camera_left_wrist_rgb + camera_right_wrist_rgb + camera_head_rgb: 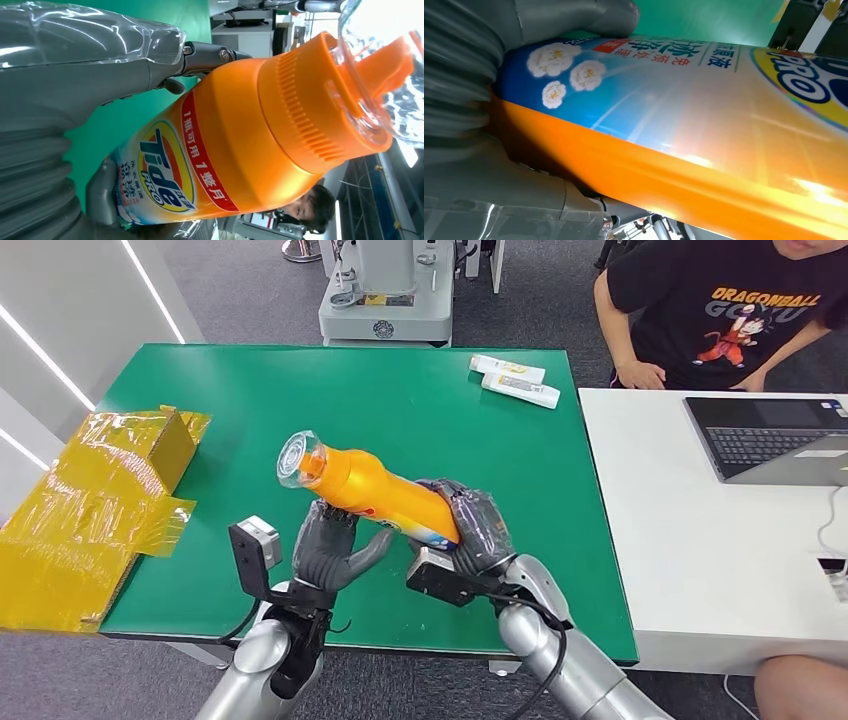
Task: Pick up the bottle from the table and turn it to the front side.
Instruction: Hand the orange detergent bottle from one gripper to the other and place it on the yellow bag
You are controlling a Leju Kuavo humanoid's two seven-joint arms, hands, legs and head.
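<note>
Above the green table (420, 420), seen from the head, the orange bottle (372, 487) is up in the air, lying tilted with its clear cap (298, 457) pointing away to the left. The right hand (470, 530) wraps the base end and carries it. The left hand (335, 545) sits just under the neck end, fingers up against the bottle's underside; it looks like support, not a full grasp. Two white tubes (515, 380) lie far back, yellow wrapped boxes (90, 500) sit at the left edge, and a person sits by a laptop (770, 435) on the white table.

Over to the left wrist: the bottle (240, 145) shows its printed label straight at the camera, the left thumb (90, 85) alongside it. Whether those fingers close round it, I cannot tell.

Right wrist now: the label's blue end (624, 95) is pressed into the right hand (469, 150), held tight.

Pick-up done, I'd say; the turning is underway. Next calls for rolling the bottle between both hands without losing it.
</note>
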